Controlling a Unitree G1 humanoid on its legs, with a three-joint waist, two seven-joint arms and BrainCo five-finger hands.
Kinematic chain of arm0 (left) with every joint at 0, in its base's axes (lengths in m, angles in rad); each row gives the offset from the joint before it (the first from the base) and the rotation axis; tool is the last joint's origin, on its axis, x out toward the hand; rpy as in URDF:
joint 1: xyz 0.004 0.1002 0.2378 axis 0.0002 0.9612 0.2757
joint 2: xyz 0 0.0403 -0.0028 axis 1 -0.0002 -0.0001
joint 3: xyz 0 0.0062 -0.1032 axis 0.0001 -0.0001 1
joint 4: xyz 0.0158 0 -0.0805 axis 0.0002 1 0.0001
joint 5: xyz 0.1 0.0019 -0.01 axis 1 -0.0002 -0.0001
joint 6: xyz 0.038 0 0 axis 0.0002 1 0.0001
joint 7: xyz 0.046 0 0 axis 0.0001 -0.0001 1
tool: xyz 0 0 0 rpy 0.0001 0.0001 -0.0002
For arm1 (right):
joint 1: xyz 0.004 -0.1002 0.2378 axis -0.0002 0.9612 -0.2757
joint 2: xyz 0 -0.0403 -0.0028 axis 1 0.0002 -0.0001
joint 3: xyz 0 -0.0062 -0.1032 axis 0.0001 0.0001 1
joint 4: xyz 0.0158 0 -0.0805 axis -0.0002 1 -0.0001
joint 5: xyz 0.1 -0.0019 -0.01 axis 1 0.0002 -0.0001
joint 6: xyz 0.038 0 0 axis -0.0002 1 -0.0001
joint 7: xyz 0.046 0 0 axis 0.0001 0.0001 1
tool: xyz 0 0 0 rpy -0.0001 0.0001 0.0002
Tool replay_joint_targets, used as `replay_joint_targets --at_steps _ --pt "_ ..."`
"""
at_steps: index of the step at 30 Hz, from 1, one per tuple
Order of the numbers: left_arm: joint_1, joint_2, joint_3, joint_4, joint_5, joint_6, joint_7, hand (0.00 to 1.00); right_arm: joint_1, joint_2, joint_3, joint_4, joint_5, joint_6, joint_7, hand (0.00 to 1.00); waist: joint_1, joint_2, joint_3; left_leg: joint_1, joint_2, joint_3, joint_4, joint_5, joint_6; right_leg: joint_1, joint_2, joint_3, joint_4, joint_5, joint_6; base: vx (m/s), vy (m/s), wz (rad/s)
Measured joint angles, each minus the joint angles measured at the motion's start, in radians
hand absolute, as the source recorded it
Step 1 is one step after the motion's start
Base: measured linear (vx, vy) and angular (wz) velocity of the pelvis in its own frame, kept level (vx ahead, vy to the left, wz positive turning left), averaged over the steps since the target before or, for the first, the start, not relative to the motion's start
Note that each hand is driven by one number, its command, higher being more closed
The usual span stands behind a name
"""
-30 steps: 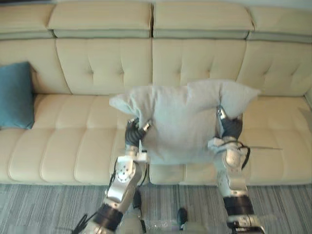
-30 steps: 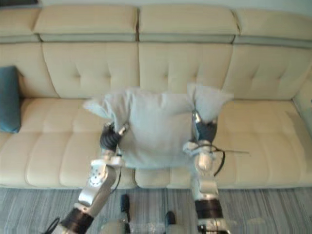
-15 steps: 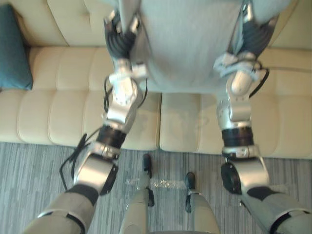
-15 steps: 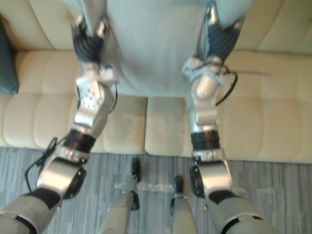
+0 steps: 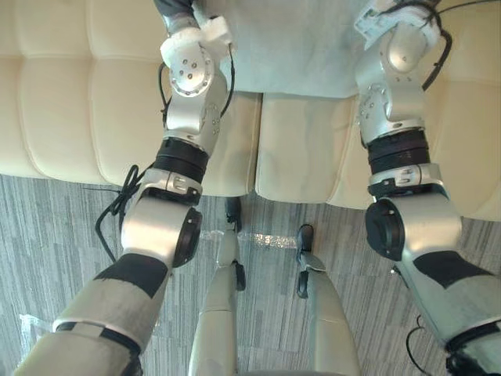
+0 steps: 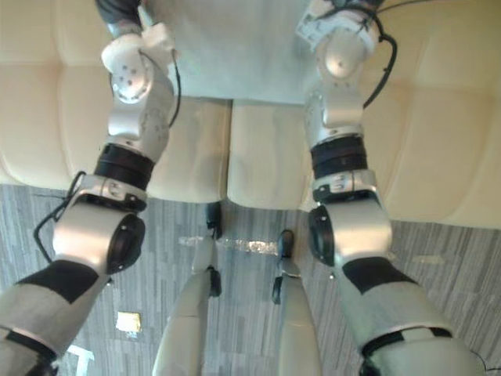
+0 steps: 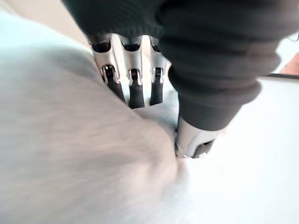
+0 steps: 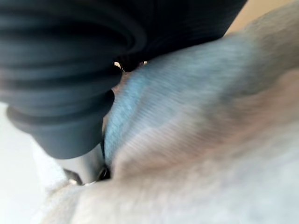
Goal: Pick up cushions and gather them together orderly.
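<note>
Setting down: grey cushion (image 5: 290, 47) lowered onto the sofa (image 5: 70, 102), one hand on each side

Left hand (image 7: 135, 88) is opening on it, fingers and thumb letting go of a fold of the fabric. Right hand (image 8: 86, 168) has its thumb dug into the cloth on the other edge, but it's opening to let go too. I reckon the pickup is done and the next bit is bringing it over to wherever the others get lined up, holding both pinches so it doesn't sag or slip out
</note>
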Motion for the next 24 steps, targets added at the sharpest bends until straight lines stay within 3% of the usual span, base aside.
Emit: replay_joint_targets --at_steps 7,12,17,20,21,22,24 --pt "-0.015 0.034 0.024 -0.006 0.020 -0.007 -0.025 0.00 0.040 -0.003 0.006 0.001 0.047 0.000 -0.004 0.00 -0.027 -0.006 0.004 -0.037 0.003 0.006 0.000 0.003 -0.002 -0.037 0.002 0.000 0.000 0.002 -0.003 -0.01 -0.069 -0.03" --pt "0.081 0.145 0.077 -0.025 0.018 0.007 -0.052 0.00 0.112 -0.092 -0.023 -0.010 0.116 -0.007 0.040 0.00 -0.035 -0.007 0.004 -0.014 0.005 0.018 0.000 0.003 -0.002 -0.033 0.003 0.007 0.026 0.002 -0.003 -0.01 -0.087 -0.04" --pt "0.303 0.281 0.192 -0.032 -0.041 0.025 -0.134 0.00 0.294 -0.278 -0.047 -0.012 0.245 -0.012 0.181 0.00 -0.047 -0.009 0.006 0.048 0.008 0.020 0.000 0.003 -0.001 -0.011 0.007 0.006 0.088 0.000 -0.004 -0.02 -0.115 -0.04" --pt "0.500 0.279 0.204 -0.141 -0.041 0.025 -0.166 0.00 0.513 -0.285 -0.087 -0.125 0.271 -0.011 0.224 0.00 -0.059 -0.014 0.007 0.127 0.004 0.018 -0.001 -0.001 -0.001 0.076 0.004 -0.001 0.088 -0.025 -0.022 -0.01 -0.090 0.11" --pt "0.571 0.274 0.204 -0.191 -0.040 0.022 -0.173 0.00 0.587 -0.276 -0.100 -0.180 0.272 -0.012 0.237 0.00 -0.059 -0.017 0.008 0.158 0.004 0.021 -0.001 -0.029 0.017 0.105 0.005 -0.005 0.087 -0.042 -0.027 0.03 -0.113 -0.01" --pt "0.667 0.260 0.209 -0.247 -0.039 0.016 -0.177 0.00 0.682 -0.256 -0.123 -0.252 0.271 -0.013 0.248 0.00 -0.056 -0.021 0.007 0.195 0.008 0.023 -0.001 -0.092 0.060 0.130 0.010 -0.009 0.099 -0.055 -0.035 0.04 -0.094 -0.01" --pt "0.828 0.194 0.207 -0.322 -0.034 0.014 -0.196 0.00 0.872 -0.193 -0.189 -0.378 0.266 -0.029 0.265 0.00 -0.058 -0.024 0.007 0.245 0.004 0.033 -0.002 -0.120 0.044 0.191 -0.002 -0.014 0.085 -0.060 -0.035 0.04 -0.048 0.15"
